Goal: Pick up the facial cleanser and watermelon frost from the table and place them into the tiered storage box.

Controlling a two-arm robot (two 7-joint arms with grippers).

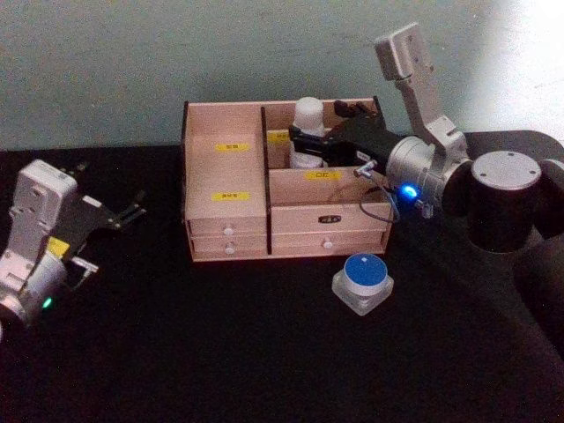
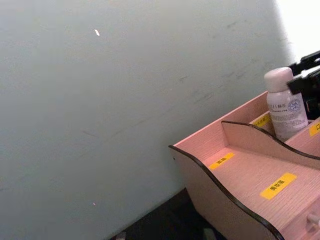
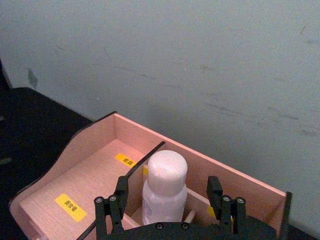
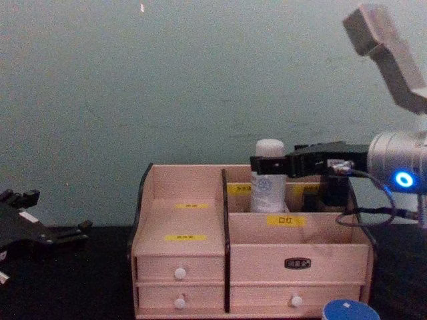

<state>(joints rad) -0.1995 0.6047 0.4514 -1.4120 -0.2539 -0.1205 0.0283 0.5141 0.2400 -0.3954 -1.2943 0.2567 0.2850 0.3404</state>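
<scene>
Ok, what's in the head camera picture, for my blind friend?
The right gripper is open around a white bottle standing in the tiered storage box. A blue-lidded jar sits on the table in front; the left gripper rests at left.

You have one tiered storage box [image 1: 225, 172], one white bottle [image 1: 308, 113], one blue-lidded jar [image 1: 362, 280], four yellow labels [image 1: 231, 196], and two grippers: left gripper [image 1: 134, 210], right gripper [image 1: 315, 129].

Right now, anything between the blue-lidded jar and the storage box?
Nothing visible: bare table between the blue-lidded jar and the tiered storage box. The right hand straddles the white bottle in a back right compartment; left hand parked left.
</scene>
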